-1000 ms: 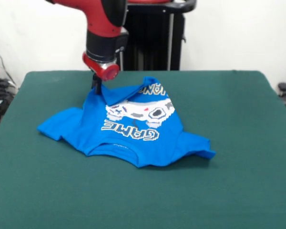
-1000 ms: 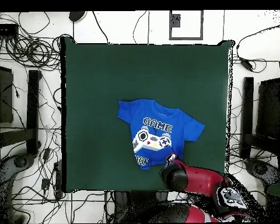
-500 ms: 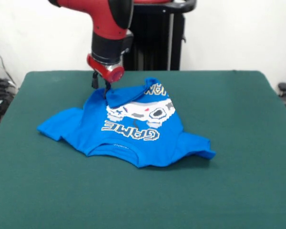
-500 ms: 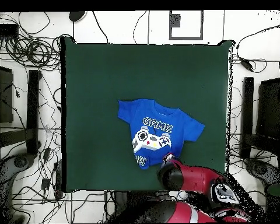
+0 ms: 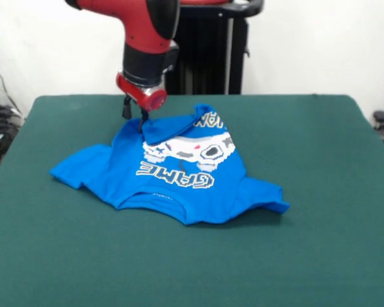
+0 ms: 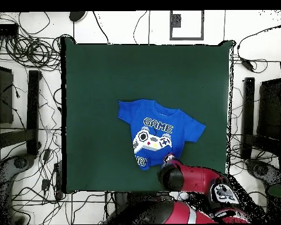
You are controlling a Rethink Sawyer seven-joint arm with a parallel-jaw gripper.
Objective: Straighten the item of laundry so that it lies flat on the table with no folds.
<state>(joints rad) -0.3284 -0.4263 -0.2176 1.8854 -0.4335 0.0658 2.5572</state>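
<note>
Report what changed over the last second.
The hand shifted slightly toward the shirt's folded-over hem, whose flap now stands a little higher, showing more lettering. The sleeves, collar and the shirt's place on the table are unchanged.

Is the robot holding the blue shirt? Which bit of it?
No: the gripper is open by the T-shirt's bottom hem, at the folded-over corner.
</note>
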